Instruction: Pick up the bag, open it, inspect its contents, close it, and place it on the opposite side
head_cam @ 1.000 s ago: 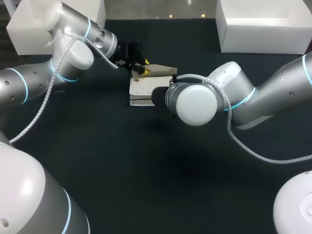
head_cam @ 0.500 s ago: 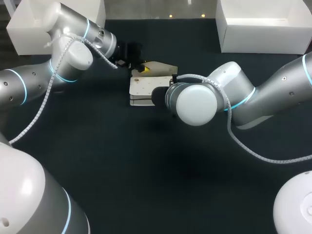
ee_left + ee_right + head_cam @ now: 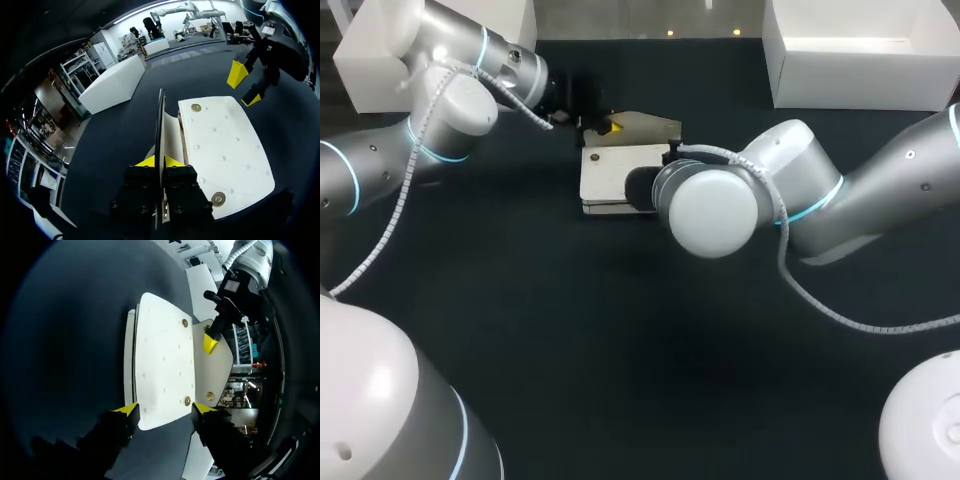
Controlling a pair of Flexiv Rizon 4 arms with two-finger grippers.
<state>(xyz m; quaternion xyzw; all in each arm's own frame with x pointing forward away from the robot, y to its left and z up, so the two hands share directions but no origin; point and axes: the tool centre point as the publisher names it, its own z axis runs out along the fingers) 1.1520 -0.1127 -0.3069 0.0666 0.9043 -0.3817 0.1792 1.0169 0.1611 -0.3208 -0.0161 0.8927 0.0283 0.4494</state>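
Note:
A cream-white bag [image 3: 618, 175] hangs tilted over the dark table, its flap [image 3: 648, 126] raised at the far side. My left gripper [image 3: 608, 127] is shut on that flap, which stands edge-on [image 3: 161, 120] between its yellow tips [image 3: 160, 161], beside the bag's studded front [image 3: 225, 150]. My right gripper [image 3: 165, 409] is open at the bag's near end [image 3: 162, 365], one fingertip [image 3: 128, 409] on either side and apart from it. In the head view the right arm's wrist [image 3: 715, 210] hides that gripper.
A white box [image 3: 860, 60] stands at the back right corner of the table and another white box [image 3: 370, 60] at the back left. Dark table surface [image 3: 620, 340] stretches in front of the bag.
My left gripper closed on the flap and moved up, raising it. My right gripper opened off the bag. The bag shifted slightly left.

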